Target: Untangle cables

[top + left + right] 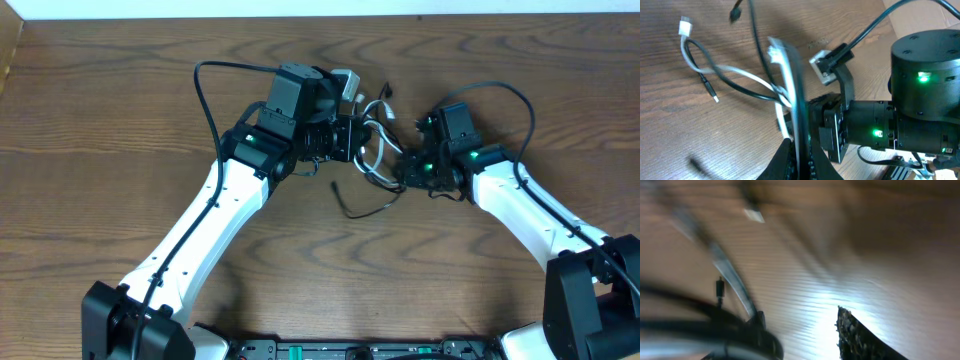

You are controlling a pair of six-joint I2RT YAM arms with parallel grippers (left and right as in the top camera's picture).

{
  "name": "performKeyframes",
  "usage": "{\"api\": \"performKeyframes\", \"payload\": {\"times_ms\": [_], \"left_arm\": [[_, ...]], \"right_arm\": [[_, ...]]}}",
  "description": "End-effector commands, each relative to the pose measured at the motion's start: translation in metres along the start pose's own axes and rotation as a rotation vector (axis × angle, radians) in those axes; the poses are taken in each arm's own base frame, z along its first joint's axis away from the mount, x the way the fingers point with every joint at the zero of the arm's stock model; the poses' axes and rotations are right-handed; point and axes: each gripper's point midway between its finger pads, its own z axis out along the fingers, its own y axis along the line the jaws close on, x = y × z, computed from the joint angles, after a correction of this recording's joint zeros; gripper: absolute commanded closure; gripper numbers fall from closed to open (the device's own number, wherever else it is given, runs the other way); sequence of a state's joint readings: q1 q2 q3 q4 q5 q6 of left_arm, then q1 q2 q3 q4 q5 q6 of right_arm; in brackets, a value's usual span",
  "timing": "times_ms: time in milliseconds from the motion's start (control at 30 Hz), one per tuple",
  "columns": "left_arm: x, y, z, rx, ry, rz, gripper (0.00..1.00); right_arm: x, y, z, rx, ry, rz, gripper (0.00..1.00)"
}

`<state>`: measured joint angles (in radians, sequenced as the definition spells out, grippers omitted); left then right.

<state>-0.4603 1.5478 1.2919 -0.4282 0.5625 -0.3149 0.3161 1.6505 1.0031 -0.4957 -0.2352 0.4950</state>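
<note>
Where the left gripper (797, 150) squeezes shut, the black cable runs up from between its fingers, with the white cable crossing just beyond. Whether the right gripper (404, 174) grips is unclear through blur. Open table (120, 120) surrounds both.

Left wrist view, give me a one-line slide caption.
Left claw pinching the black cable, tangled with the white cable over the wooden table, right arm alongside.

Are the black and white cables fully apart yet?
No, the black cable and white cable cross and bunch together at the left gripper.
</note>
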Motion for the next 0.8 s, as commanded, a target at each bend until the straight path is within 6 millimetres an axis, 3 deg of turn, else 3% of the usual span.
{"api": "performKeyframes", "payload": {"times_ms": [0,100,233,400,500,633,767], "left_arm": [[-0.026,0.006,-0.022,-0.042,-0.094,0.010,0.93],[-0.039,0.027,-0.037,-0.099,-0.148,-0.015,0.92],[-0.049,0.049,-0.057,-0.144,-0.192,-0.050,0.93],[-0.051,0.081,-0.076,-0.228,-0.209,-0.093,0.93],[-0.046,0.091,-0.080,-0.251,-0.192,-0.101,0.93],[-0.039,0.093,-0.080,-0.262,-0.158,-0.075,0.93],[-0.032,0.095,-0.079,-0.271,-0.127,-0.038,0.93]], "right_arm": [[-0.006,-0.072,-0.007,0.331,-0.070,0.165,0.60],[0.004,-0.107,-0.019,0.455,-0.036,0.213,0.61],[0.014,-0.137,-0.032,0.528,0.010,0.283,0.62],[0.020,-0.155,-0.039,0.518,0.066,0.310,0.64],[0.020,-0.140,-0.032,0.373,0.122,0.214,0.70],[0.018,-0.097,-0.025,0.109,0.159,0.060,0.95],[0.007,-0.042,-0.040,-0.182,0.120,-0.057,0.99]]}}
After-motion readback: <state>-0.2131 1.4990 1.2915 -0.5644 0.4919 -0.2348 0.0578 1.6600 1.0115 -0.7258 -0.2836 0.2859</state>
